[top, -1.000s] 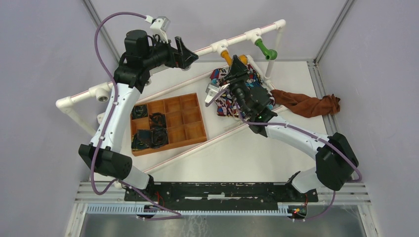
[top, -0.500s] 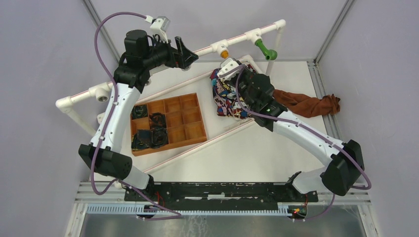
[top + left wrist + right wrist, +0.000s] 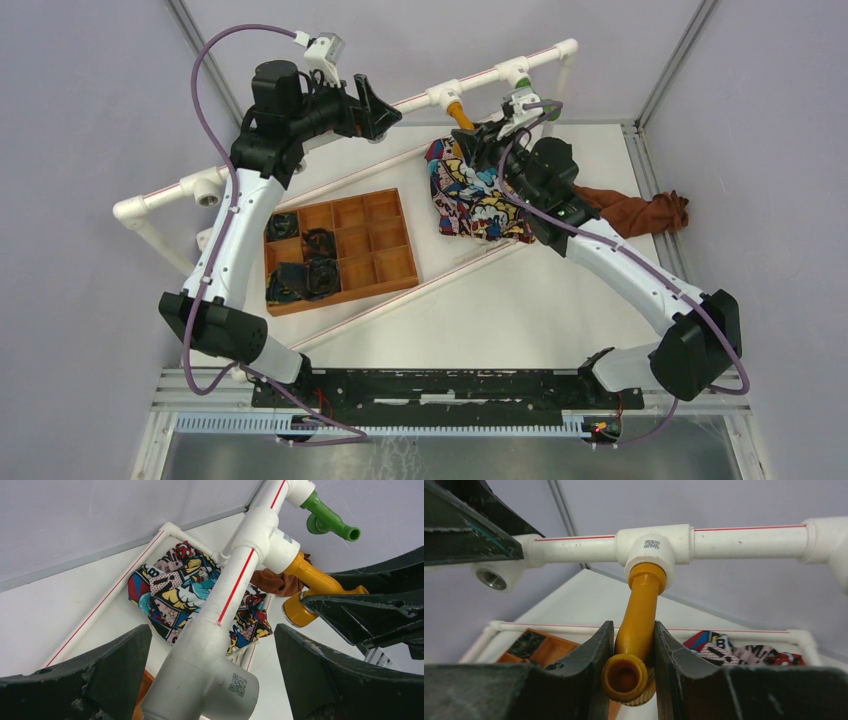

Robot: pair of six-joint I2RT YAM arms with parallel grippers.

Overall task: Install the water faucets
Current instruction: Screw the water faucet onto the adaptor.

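The orange-yellow water faucet (image 3: 640,607) hangs from a white T-fitting (image 3: 651,545) on the raised white pipe (image 3: 480,78). My right gripper (image 3: 630,630) is shut on its bent spout, one finger pressed against each side; from above, the right gripper (image 3: 474,138) sits just below that faucet (image 3: 458,108). The green water faucet (image 3: 327,517) is seated in the following fitting along the pipe, mostly hidden from above by my right wrist. My left gripper (image 3: 212,630) stands wide open, its jaws on either side of another T-fitting (image 3: 210,680) without touching it.
A T-fitting with a bare threaded opening (image 3: 491,578) is on the pipe's left stretch. A wooden compartment tray (image 3: 385,265) and a comic-print cloth lie on the white table inside the low pipe frame (image 3: 400,300), and a brown cloth lies past its right end.
My right wrist has swung round to the right while staying at the orange-yellow faucet, and now covers most of the green one from above. The left arm has not moved.
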